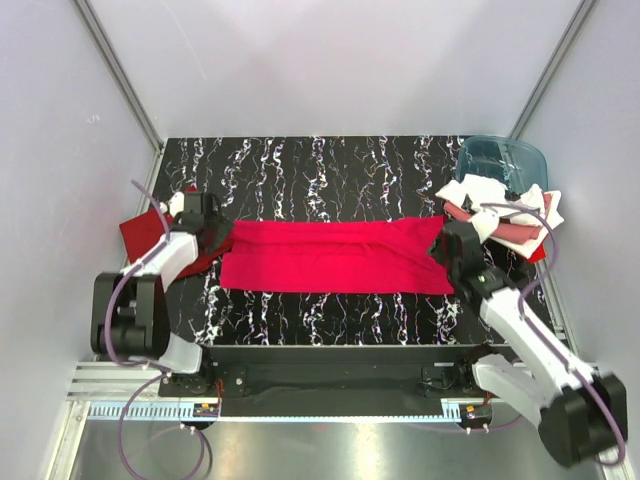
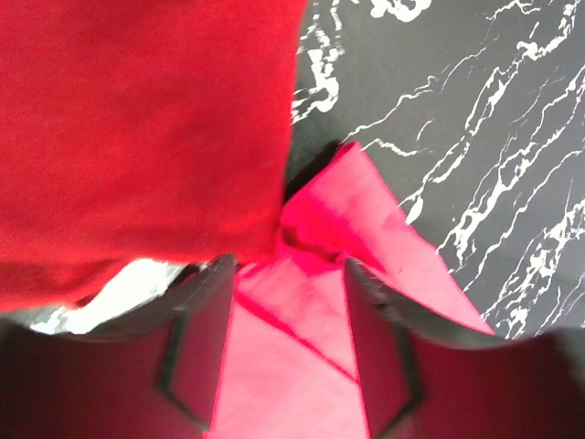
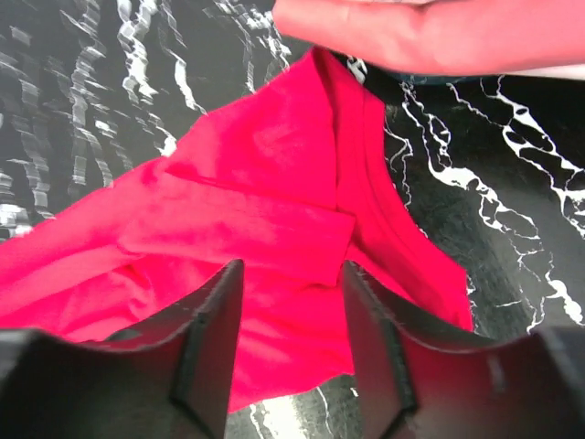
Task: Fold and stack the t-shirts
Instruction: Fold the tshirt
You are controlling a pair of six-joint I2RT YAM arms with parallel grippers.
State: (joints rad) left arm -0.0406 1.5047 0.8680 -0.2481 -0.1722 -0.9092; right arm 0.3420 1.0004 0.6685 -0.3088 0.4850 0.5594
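Now L gripper and R gripper are seen w/ jaws apart, nothing pinched, at opposite ends of the crimson t-shirt, laid btw them as a part-folded band. One darker red shirt is parked left, prob. done; the shirt heap by the tub is judged untouched.

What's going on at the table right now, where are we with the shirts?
The two arms are working the crimson t-shirt, which lies as a long band across the middle of the table. The left gripper is at its left end and the right gripper at its right end, both with jaws open over the cloth, gripping nothing. A darker red shirt lies at the left edge, and a pile of shirts waits at the right beside the teal tub.
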